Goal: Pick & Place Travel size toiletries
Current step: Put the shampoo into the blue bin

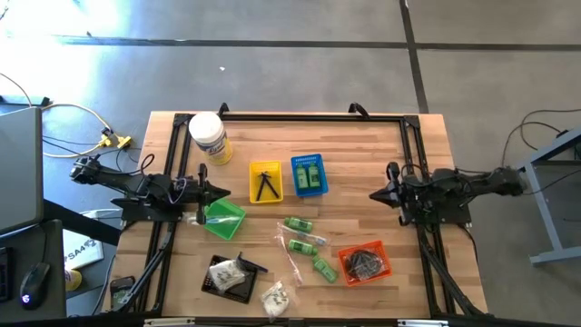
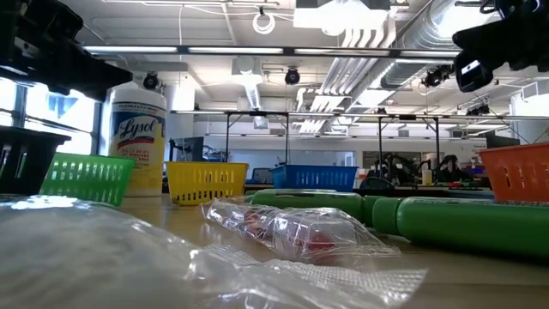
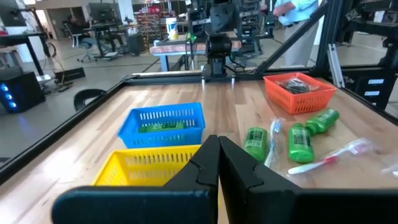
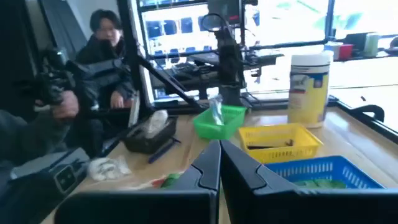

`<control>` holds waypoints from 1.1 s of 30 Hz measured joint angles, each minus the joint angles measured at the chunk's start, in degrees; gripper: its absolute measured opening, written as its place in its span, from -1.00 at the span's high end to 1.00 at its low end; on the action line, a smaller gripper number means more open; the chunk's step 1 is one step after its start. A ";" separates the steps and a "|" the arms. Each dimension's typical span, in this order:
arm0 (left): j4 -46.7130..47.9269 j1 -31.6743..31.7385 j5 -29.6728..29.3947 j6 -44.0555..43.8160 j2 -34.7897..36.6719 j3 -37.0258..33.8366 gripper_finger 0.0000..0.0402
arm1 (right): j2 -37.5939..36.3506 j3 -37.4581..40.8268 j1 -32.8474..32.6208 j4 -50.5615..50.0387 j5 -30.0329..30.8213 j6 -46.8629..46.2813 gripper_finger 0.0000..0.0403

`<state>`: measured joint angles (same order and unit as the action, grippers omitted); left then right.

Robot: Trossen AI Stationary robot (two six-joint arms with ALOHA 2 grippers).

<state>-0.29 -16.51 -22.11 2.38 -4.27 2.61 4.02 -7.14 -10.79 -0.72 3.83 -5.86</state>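
Three green bottles (image 1: 306,243) lie loose on the wooden table between the baskets, and show too in the left wrist view (image 3: 300,142). A long thin clear packet (image 1: 286,256) lies beside them. One clear packet with white contents (image 1: 275,295) rests near the front edge, and another lies in the black tray (image 1: 227,275). Green pieces lie in the blue basket (image 1: 309,174) and black pieces in the yellow basket (image 1: 265,182). My left gripper (image 1: 221,191) is shut at the table's left side, above the green basket (image 1: 224,219). My right gripper (image 1: 376,193) is shut at the right side. Both hold nothing.
A big white jar with a yellow label (image 1: 209,138) stands at the far left. An orange basket (image 1: 365,262) with dark contents sits at the near right. A black frame (image 1: 300,116) runs along the table's edges. A person (image 4: 102,56) sits beyond the table's left side.
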 joint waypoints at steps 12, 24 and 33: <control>0.28 0.01 -0.09 1.90 0.01 0.00 1.00 | -0.65 4.13 5.63 6.58 -5.37 5.38 0.99; 0.80 0.00 -0.07 1.88 0.01 0.06 1.00 | -0.16 6.56 11.29 3.96 -3.34 -4.30 0.99; 0.42 0.00 -2.69 4.94 0.01 0.00 1.00 | 0.10 6.60 11.58 3.99 -5.73 -4.43 0.99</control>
<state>0.12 -16.51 -24.80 7.31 -4.26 2.61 4.12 -0.54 0.80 3.27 -1.90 -10.29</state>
